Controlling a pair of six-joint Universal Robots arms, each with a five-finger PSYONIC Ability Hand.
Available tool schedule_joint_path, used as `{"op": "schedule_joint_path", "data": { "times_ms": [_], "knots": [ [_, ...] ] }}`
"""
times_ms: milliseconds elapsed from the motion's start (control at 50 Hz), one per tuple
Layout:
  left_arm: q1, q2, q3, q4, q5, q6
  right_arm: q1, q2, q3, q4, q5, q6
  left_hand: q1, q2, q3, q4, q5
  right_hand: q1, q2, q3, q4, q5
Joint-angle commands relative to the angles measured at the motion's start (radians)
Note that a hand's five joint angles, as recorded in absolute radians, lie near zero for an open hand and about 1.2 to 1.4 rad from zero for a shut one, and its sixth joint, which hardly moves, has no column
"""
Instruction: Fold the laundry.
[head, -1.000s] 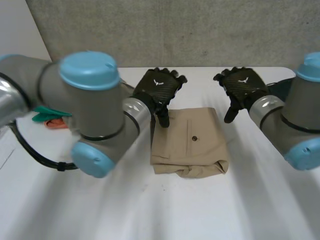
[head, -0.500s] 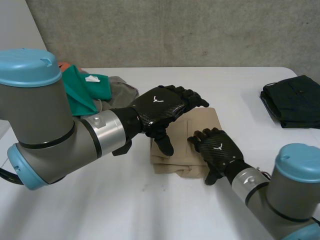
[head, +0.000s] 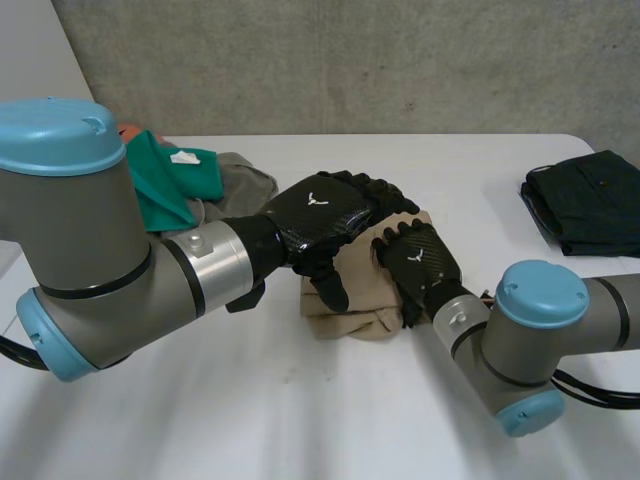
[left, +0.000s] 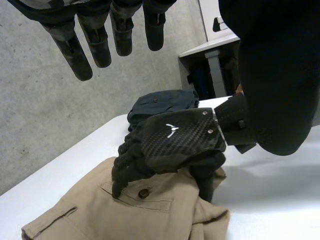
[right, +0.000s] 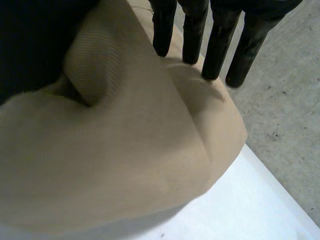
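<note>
Khaki trousers (head: 358, 322): folded bundle, pocket button up, beneath both palms. Right hand (head: 420, 262): has moved from the bundle's near corner onto its top, fingers bent over the pocket, thumb clamping the near fold. Left hand (head: 320, 215): poised above, fingers straight, holding nothing. Judgement: grip taken, bundle ready for lifting or a further fold.

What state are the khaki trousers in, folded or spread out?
Folded: the khaki trousers form a compact layered stack, buttoned pocket up.
</note>
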Motion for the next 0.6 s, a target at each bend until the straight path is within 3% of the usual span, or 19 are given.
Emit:
{"op": "schedule_joint_path", "data": {
  "times_ms": [20, 100, 340, 600],
  "knots": [
    [0.0, 0.006, 0.0, -0.001, 0.0, 0.0, -0.001, 0.056, -0.087, 0.009, 0.0, 0.001, 0.002, -0.008, -0.015, -0.008, -0.025, 0.712, 0.657, 0.661, 0.666, 0.69],
    [0.0, 0.014, 0.0, -0.001, 0.0, -0.002, -0.003, 0.073, -0.129, 0.041, 0.0, 0.004, 0.002, -0.008, -0.015, -0.008, -0.025, 1.066, 1.012, 1.016, 1.021, 1.044],
    [0.022, 0.049, 0.0, 0.001, 0.0, -0.008, -0.089, 0.003, -0.23, 0.051, -0.045, 0.029, 0.002, -0.008, -0.015, -0.008, -0.025, 1.067, 1.013, 1.016, 1.021, 1.045],
    [0.045, 0.078, 0.0, 0.002, 0.0, -0.044, -0.286, 0.046, -0.576, 0.037, -0.309, 0.044, 0.002, -0.008, -0.015, -0.008, -0.025, 1.067, 1.013, 1.016, 1.021, 1.045]
  ]
}}
